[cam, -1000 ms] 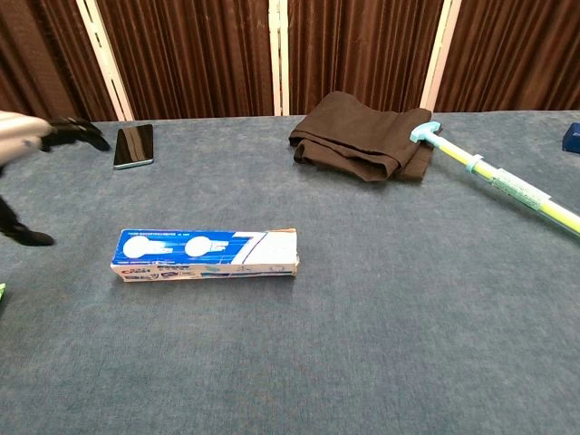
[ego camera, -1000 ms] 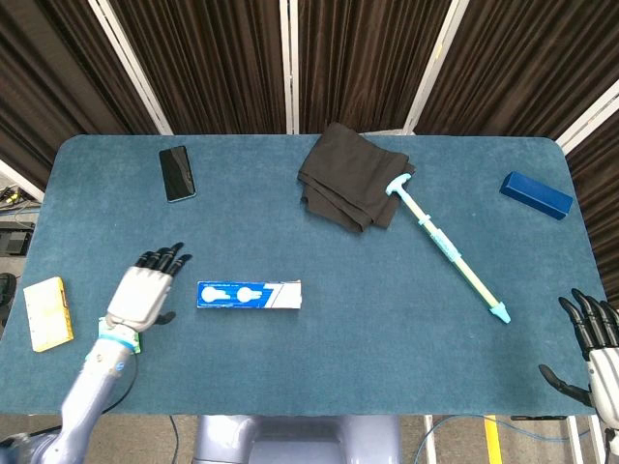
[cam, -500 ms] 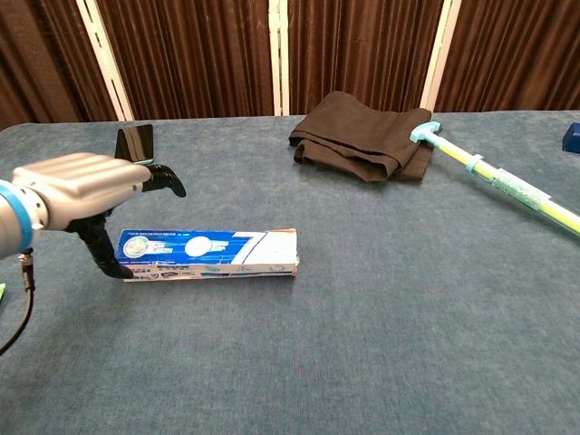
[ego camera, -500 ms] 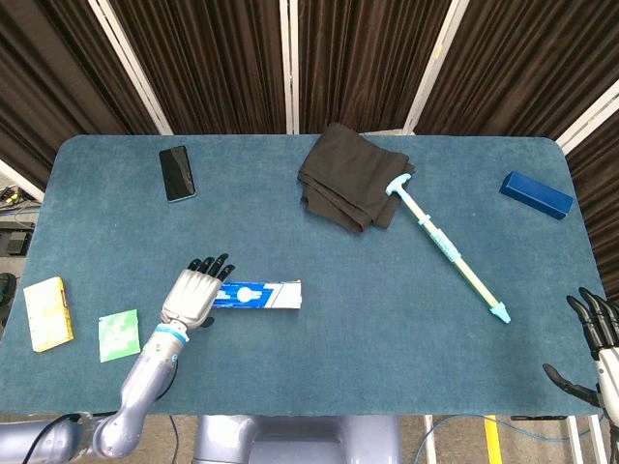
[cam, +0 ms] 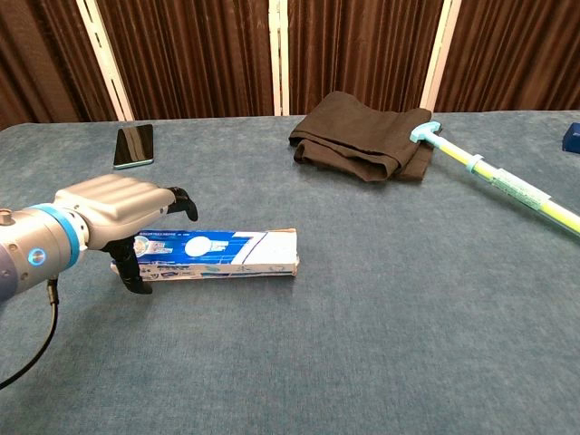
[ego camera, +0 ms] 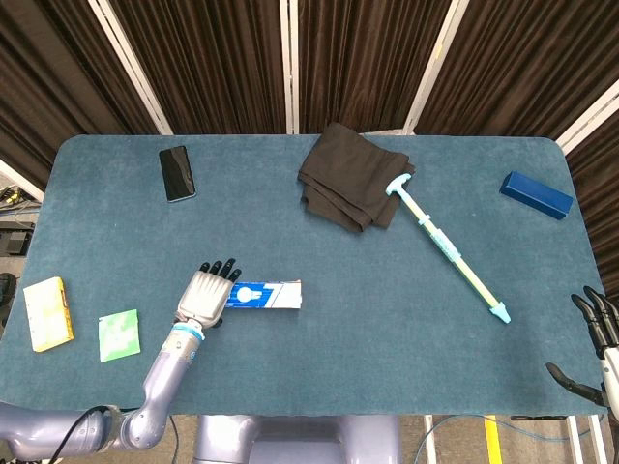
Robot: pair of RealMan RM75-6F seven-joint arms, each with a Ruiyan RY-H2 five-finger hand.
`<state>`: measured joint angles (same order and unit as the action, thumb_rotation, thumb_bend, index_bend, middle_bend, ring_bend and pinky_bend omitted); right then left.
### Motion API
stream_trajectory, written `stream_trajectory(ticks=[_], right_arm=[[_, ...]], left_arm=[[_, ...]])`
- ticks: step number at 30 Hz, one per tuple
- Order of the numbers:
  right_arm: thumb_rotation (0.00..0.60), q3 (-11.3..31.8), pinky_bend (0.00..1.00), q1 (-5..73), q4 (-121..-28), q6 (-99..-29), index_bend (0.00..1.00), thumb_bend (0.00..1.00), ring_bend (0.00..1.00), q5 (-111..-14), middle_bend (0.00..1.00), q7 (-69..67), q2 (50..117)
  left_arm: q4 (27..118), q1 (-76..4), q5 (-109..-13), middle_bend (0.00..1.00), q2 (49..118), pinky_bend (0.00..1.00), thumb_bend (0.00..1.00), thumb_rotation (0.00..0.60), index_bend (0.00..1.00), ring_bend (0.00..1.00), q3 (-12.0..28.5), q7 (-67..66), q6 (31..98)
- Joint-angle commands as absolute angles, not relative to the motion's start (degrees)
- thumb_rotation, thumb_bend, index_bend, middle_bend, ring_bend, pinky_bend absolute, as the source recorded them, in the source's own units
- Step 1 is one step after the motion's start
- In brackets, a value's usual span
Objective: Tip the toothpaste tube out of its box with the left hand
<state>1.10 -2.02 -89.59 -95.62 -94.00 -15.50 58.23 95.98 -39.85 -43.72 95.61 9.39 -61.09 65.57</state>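
The blue and white toothpaste box (ego camera: 263, 295) (cam: 227, 253) lies flat on the blue table, long side left to right, with its right end flap looking slightly open. No tube shows. My left hand (ego camera: 205, 295) (cam: 113, 213) covers the box's left end, fingers reaching over the top and thumb down at the near side, without a clear squeeze. My right hand (ego camera: 595, 338) hangs off the table's near right corner, fingers apart and empty.
A black phone (ego camera: 176, 173) (cam: 133, 146) lies at the far left. A folded black cloth (ego camera: 353, 177) and a long pale stick tool (ego camera: 450, 249) lie at centre right, with a blue block (ego camera: 536, 194) far right. A yellow pad (ego camera: 46, 312) and green packet (ego camera: 118, 334) sit at the near left.
My left hand has moved right from the table's left side onto the box's left end, uncovering the green packet. The box has not shifted. My right hand has barely moved.
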Motion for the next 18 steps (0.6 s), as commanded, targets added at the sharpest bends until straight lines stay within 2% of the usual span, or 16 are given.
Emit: stream_trajectory(ticks=[1,5,11,18], right_arm=[[0.6,1.17,0.0,-2.06,-89.58,-95.75,0.03,0.07,0.0,-93.97,0.0,-15.68,58.18],[0.6,1.2,0.0,-2.06,-89.49,-95.71,0.03,0.07,0.0,-93.88,0.0,-15.96,58.16],[0.6,1.14,0.0,-2.07,-89.47,-95.76,0.03,0.07,0.0,-94.06,0.0,-16.03,58.13],[0.6,1.18,0.0,-2.12,-89.49,-95.87,0.03,0.07,0.0,-94.03,0.0,-16.04,58.11]], left_arm=[[94.72,-40.36,-42.84,0.07,96.64,0.2,0.13,0.6,0.19,0.14,9.23,-60.87,66.03],[93.1,-40.7,-42.28,0.08,97.64,0.22,0.14,0.6,0.21,0.15,9.05,-59.95,66.22],[90.57,-40.83,-43.35,0.19,99.33,0.31,0.34,0.6,0.33,0.25,8.49,-57.55,66.71],[88.01,-40.29,-46.58,0.27,101.2,0.34,0.41,0.6,0.41,0.3,7.33,-55.03,68.66]])
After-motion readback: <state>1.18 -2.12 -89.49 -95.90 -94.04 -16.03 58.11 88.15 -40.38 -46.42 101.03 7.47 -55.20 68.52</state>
